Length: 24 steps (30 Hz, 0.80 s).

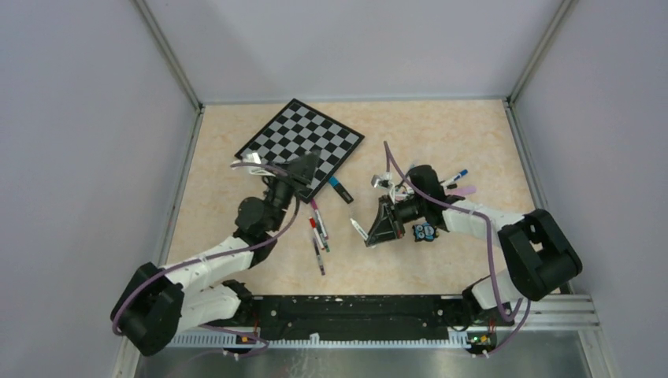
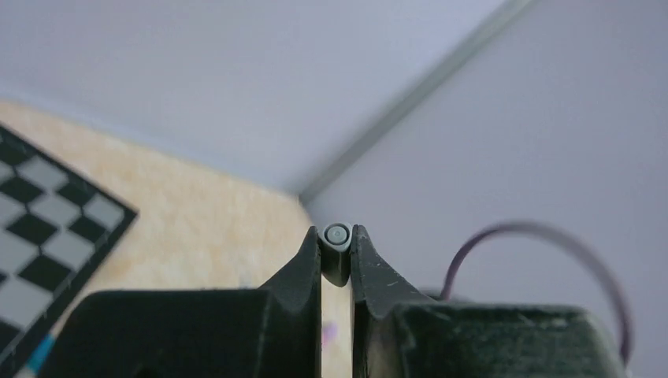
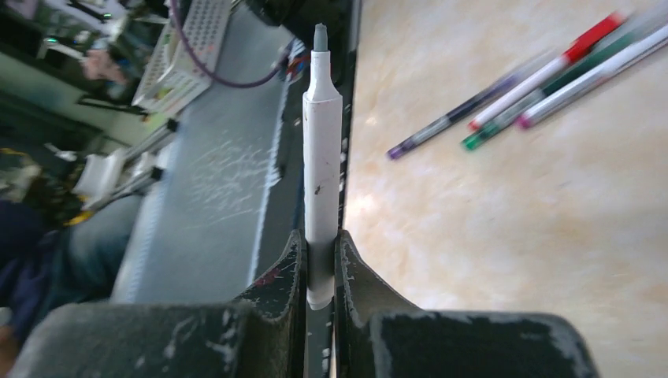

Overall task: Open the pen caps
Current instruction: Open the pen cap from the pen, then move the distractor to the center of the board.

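Grey cap (image 2: 336, 236) is pinched between the fingers of the left tool (image 2: 337, 256), its round end poking just past the fingertips, and the jaws are pressed in on both of its sides. From above, that left tool shows over the near edge of the checkered board (image 1: 303, 138), aimed toward the far corner of the walls.

Over to the right tool (image 3: 321, 252): it is clamped on the white pen (image 3: 321, 157), gripping low on the barrel. The pen sticks straight out past the fingertips, and its grey tip (image 3: 320, 38) is bare, no cap on it. So the two tools are well apart, cap in one and pen in the other.

Beyond the right tool's fingers, loose pens (image 3: 504, 98) lie side by side on the tabletop (image 1: 441, 134), and one of them wears a red cap (image 3: 595, 35). In the overhead view, this bunch lies between the two arms.

A dark pen with a blue end (image 1: 341, 189) lies just off the board's near corner. Close to the right arm sits a small black-and-blue figure (image 1: 425, 231). A blue-capped pen (image 1: 457, 173) and a pink one (image 1: 465, 190) lie just beyond that arm.
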Motion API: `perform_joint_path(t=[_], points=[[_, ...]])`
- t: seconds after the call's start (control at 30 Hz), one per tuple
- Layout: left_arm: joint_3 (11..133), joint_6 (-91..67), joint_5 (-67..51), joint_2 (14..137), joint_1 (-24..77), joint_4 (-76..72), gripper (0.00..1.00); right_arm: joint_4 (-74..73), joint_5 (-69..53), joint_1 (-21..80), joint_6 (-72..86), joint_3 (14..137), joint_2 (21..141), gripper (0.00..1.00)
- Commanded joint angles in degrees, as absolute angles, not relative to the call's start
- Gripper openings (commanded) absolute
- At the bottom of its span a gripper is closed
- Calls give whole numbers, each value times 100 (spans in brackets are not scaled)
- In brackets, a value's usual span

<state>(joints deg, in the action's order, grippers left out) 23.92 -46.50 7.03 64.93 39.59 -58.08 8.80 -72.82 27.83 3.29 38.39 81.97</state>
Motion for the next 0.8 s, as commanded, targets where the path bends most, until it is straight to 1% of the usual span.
perform_joint_path(t=[0.0,0.1,0.17,0.23,0.33,0.43,0.6,0.7,0.77], points=[[2643,-4463,2062,5972,3676,-6957,0,463,-7968,3005,344,3713,8385,0],[2617,-4403,1977,5835,3654,-6789,0,192,-7921,3012,91,3826,8396,0],[2583,-4388,1807,5712,3634,-6549,0,-754,-7603,3010,-768,4079,8357,0],[2545,-4336,1521,5540,3622,-6049,0,-1634,-6804,3007,-1675,4398,8290,0],[2489,-4313,1016,5184,3596,-5012,0,-2529,-5501,3006,-2622,4708,8204,0],[2487,-4282,379,4885,3592,-3744,0,-3170,-4663,2968,-3222,4808,8143,0],[2404,-4495,-982,4822,3599,-2188,0,-3451,-4043,2865,-3573,4764,8164,0],[2272,-4742,-1738,5101,3609,-1849,0,-3559,-3656,2861,-3639,4816,8308,0],[2213,-4847,-1915,5321,3725,-1724,0,-3561,-3388,2808,-3600,4864,8371,0]])
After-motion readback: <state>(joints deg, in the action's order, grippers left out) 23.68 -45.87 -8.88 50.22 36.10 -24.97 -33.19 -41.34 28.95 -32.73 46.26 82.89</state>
